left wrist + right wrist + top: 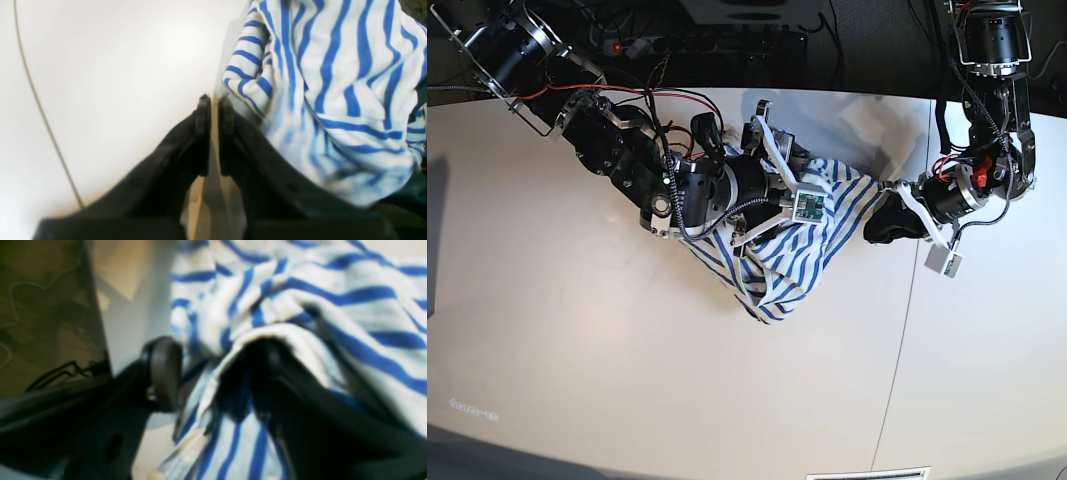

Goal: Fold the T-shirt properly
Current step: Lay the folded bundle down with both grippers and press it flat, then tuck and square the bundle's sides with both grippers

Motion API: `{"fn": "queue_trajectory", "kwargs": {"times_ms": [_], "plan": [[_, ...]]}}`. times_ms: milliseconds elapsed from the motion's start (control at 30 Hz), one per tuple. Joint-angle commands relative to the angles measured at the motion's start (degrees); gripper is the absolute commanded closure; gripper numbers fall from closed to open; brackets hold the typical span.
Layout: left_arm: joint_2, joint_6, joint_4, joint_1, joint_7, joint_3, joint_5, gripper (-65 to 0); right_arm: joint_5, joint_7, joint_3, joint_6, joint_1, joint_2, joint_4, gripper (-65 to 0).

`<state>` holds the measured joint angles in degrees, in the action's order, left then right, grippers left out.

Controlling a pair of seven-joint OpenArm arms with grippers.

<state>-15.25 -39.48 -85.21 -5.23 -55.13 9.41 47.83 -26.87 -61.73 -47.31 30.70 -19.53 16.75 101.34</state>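
The T-shirt (777, 265), white with blue stripes, lies crumpled in a bunch at the back middle of the white table (577, 350). My right gripper (772, 200) is buried in its upper part. In the right wrist view its jaws (213, 373) stand a little apart with bunched T-shirt fabric (333, 306) between them and draped over the right finger. My left gripper (874, 230) sits at the shirt's right edge. In the left wrist view it (213, 98) is shut with nothing between the tips, and the shirt (333, 83) rests against and over its right finger.
In the left wrist view a thin seam (43, 110) runs across the table left of my left gripper. In the base view this seam (902, 330) runs front to back on the right. Cables and a power strip (727, 40) lie beyond the back edge.
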Motion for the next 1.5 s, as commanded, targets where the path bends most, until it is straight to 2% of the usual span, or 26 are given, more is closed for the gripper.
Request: {"fn": "queue_trajectory", "kwargs": {"times_ms": [0, 133, 367, 600, 800, 833, 867, 900, 967, 1167, 1233, 1267, 1467], "plan": [[-0.7, -0.52, -0.98, 0.61, 0.85, 0.26, 1.25, -7.6, -1.64, 1.38, 0.28, 0.35, -0.92, -0.96, 0.83, -33.9], [-0.68, -0.52, -0.98, 0.61, 0.9, 0.26, 1.29, -7.6, -4.74, 1.57, 0.31, 0.35, -0.94, -3.43, 1.14, -33.9], [-0.68, -0.52, -0.98, 0.59, 0.85, 0.28, 1.22, -7.6, -4.59, 1.75, 0.31, 0.35, -1.29, -7.15, 2.19, -33.8], [-0.83, -0.52, -0.98, 0.61, 0.85, 0.66, 1.25, -7.6, -3.54, 1.75, 0.42, 0.35, -2.01, -9.33, 2.19, -33.8], [-0.85, -0.52, -0.98, 0.61, 0.83, 1.99, 1.25, -7.6, -2.67, 1.77, 1.25, 0.31, -2.03, -9.33, 2.19, -33.5], [-0.98, -0.52, -0.98, 0.59, 0.83, 2.47, 1.27, -7.6, -1.55, 1.79, 1.88, 0.09, -2.03, -9.33, 2.19, -31.7], [-1.16, -0.52, -0.98, 0.59, 0.63, 2.95, 1.27, -7.6, -0.42, 1.79, 2.91, -0.04, -2.03, -9.33, 2.19, -27.2], [-1.4, -0.52, -0.98, 0.59, 0.28, 3.45, 1.42, -7.6, 0.52, 1.79, 4.28, -0.07, -2.03, -9.33, 2.19, -20.1], [-2.1, -0.52, -0.98, 0.57, -1.01, 4.37, 2.78, -7.6, 1.68, 2.03, 8.2, -0.07, -2.03, -9.31, 2.19, 0.0], [-3.04, -0.52, -2.91, -0.7, -7.15, 8.72, 10.67, -7.1, 4.92, 9.03, 25.49, -0.04, -2.21, -9.29, 2.14, 0.0], [-2.97, -0.52, -6.08, -2.82, -7.78, 8.66, 11.19, -3.6, 4.94, 10.36, 30.4, -0.07, -3.1, -8.85, 1.14, 0.0], [-2.99, -0.52, -8.28, -4.31, -7.72, 7.96, 11.08, -0.4, 4.98, 10.64, 32.0, -0.04, -3.96, -8.85, 0.0, 0.0], [-2.54, -0.52, -23.98, -11.89, -6.84, -2.01, 7.5, 0.0, 4.98, 13.73, 32.87, -0.07, -12.57, -9.55, -14.27, 0.0]]}}
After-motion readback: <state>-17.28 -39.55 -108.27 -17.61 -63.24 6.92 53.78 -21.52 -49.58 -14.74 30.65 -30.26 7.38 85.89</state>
